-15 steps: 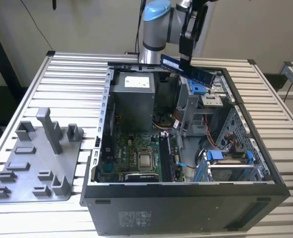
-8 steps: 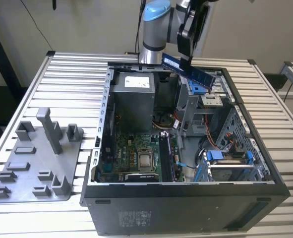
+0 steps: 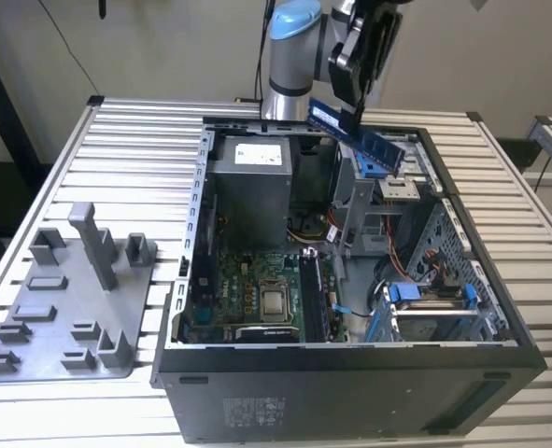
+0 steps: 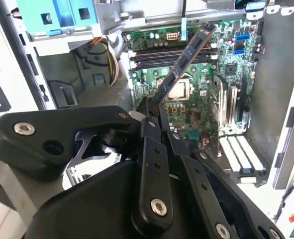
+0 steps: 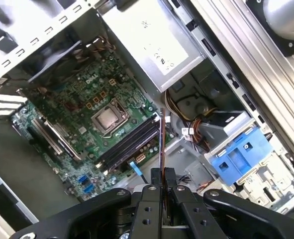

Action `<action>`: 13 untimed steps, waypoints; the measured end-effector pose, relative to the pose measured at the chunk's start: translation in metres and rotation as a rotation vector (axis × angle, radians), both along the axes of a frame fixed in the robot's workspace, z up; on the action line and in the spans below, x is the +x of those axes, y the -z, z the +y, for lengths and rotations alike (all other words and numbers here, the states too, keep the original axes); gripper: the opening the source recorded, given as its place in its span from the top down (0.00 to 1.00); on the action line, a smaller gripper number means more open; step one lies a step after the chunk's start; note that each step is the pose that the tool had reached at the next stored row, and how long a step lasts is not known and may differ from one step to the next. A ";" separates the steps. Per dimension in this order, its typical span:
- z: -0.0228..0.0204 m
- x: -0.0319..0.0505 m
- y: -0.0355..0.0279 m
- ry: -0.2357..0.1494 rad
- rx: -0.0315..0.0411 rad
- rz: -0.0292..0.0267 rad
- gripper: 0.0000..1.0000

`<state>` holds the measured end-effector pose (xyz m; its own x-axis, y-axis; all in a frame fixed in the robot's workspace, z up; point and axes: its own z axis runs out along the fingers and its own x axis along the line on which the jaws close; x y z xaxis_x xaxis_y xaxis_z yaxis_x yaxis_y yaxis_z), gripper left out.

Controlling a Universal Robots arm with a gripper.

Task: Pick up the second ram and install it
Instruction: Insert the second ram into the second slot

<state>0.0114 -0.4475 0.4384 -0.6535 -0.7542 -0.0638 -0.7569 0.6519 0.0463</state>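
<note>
Above the open case (image 3: 350,392), your gripper (image 3: 355,114) is clamped on the ram (image 3: 374,145), pinching it near its middle so that the stick juts out on both sides of the fingers. The pick-up half of the job looks done. The install half is not: the ram hangs in the air over the far part of the case, well apart from the board (image 3: 257,294) lying on the case floor.

From the second wrist view, the ram (image 4: 186,57) runs out of the gripper (image 4: 154,107) at a slant across the board (image 4: 196,84), crossing the dark slots (image 4: 171,56) and not lying along them. From the first wrist view you see the ram (image 5: 160,144) edge-on, a thin line rising from the gripper (image 5: 162,175), with the slots (image 5: 129,142) running at an angle to it. By these pictures the stick is not yet lined up or seated. Whether another stick already sits in a slot is unclear.

Your arm (image 3: 290,56) stands at the far side of the table, its wrist bent over the case with the gripper pointing down and the ram tilted. On the exterior view's left lies a grey tray (image 3: 33,359), well apart from the gripper.
</note>
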 end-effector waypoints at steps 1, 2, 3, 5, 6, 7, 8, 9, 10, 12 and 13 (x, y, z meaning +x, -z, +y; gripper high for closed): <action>0.0000 0.0000 0.0001 0.016 0.0000 0.0000 0.86; 0.0000 0.0000 0.0001 0.034 0.0000 0.0000 0.86; 0.0000 0.0000 0.0003 0.052 0.0001 -0.0001 0.86; 0.0000 0.0000 0.0004 0.089 -0.0001 0.0000 0.86; 0.0000 0.0000 0.0005 0.107 -0.0001 0.0000 0.86; 0.0000 0.0000 0.0006 0.125 0.0000 0.0000 0.86; 0.0000 0.0000 0.0008 0.143 0.0001 0.0000 0.86; 0.0000 0.0000 0.0009 0.161 0.0001 0.0000 0.86; 0.0000 0.0000 0.0010 0.179 0.0000 0.0000 0.86; 0.0000 0.0000 0.0013 0.215 0.0000 0.0000 0.86; 0.0000 0.0000 0.0014 0.234 0.0000 0.0000 0.86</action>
<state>0.0114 -0.4474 0.4370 -0.8108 -0.5819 -0.0637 -0.5848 0.8098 0.0463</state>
